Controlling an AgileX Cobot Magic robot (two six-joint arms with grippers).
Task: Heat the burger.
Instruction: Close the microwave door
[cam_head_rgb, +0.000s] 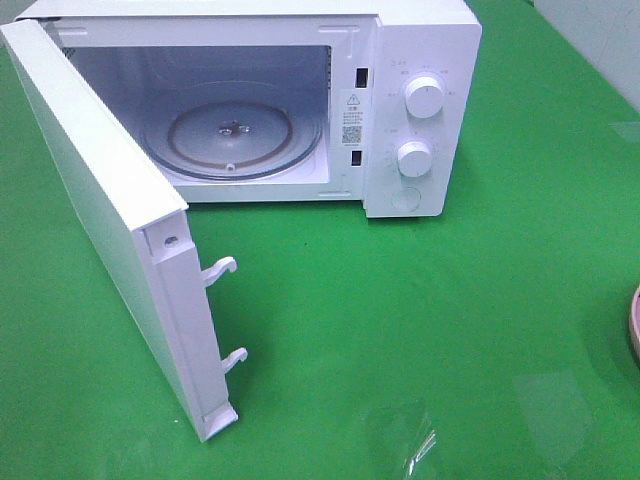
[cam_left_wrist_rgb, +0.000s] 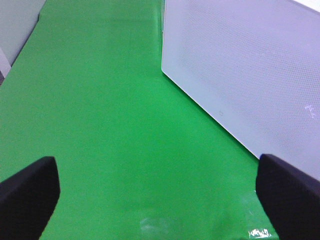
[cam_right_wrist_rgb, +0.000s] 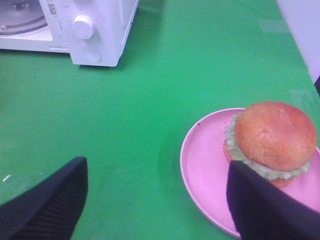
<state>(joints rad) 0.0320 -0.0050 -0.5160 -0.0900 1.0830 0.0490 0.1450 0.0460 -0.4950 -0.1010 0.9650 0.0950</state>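
Right end effector (cam_right_wrist_rgb: 155, 200) part open, left end effector (cam_left_wrist_rgb: 157, 192) spread wide, both empty. Tall golden-bun burger (cam_right_wrist_rgb: 272, 142) at two o'clock on round pink plate (cam_right_wrist_rgb: 205, 165) looks soft, squashy; lift the plate's rim instead.

microwave (cam_head_rgb: 420, 120): white plastic, smooth
turntable (cam_head_rgb: 235, 135): clear glass
cloth (cam_head_rgb: 400, 320): green, slight sheen
plate (cam_right_wrist_rgb: 205, 170): pink, matt
bun (cam_right_wrist_rgb: 275, 135): glossy
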